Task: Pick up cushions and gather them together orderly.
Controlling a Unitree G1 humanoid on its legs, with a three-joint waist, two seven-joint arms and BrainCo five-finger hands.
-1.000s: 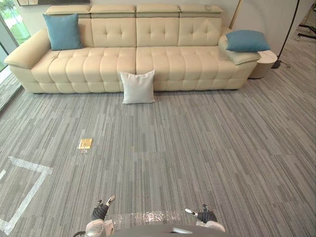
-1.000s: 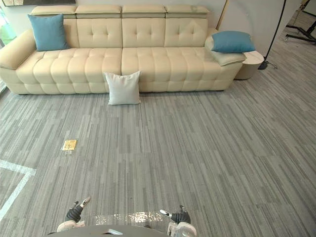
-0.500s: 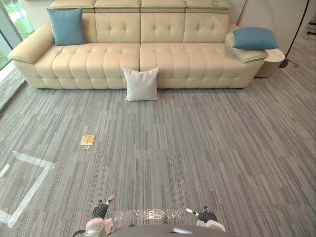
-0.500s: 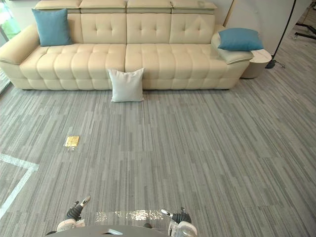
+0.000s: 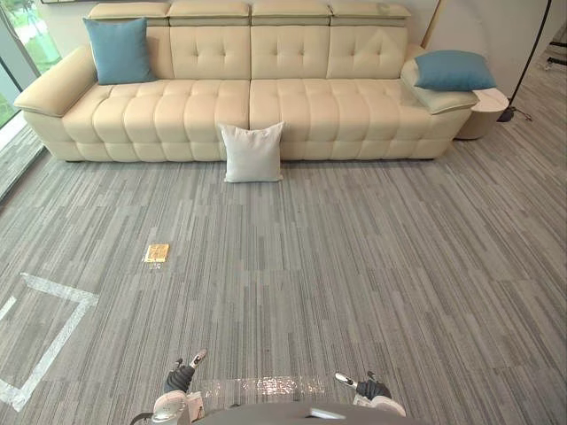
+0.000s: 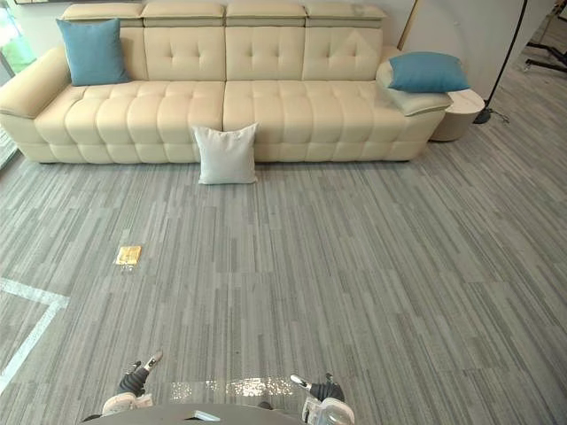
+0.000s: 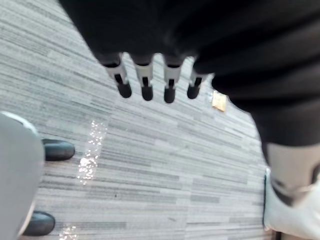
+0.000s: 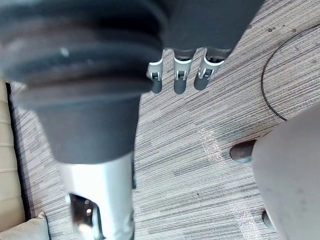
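While left hand [image 5: 181, 378] and right hand [image 5: 370, 388] hang low, empty, fingers straight, white cushion [image 5: 252, 152] leans against sofa [image 5: 310, 97] front on floor, well ahead. Left blue cushion [image 5: 118, 50] and right blue cushion [image 5: 454, 70] sit at sofa ends. Best: walk up squarely before reaching.

The head camera edges toward the cream sofa [image 5: 177, 115], which now shows slightly larger and a little further right. The white cushion [image 5: 252, 152] at its front shifts along with it.
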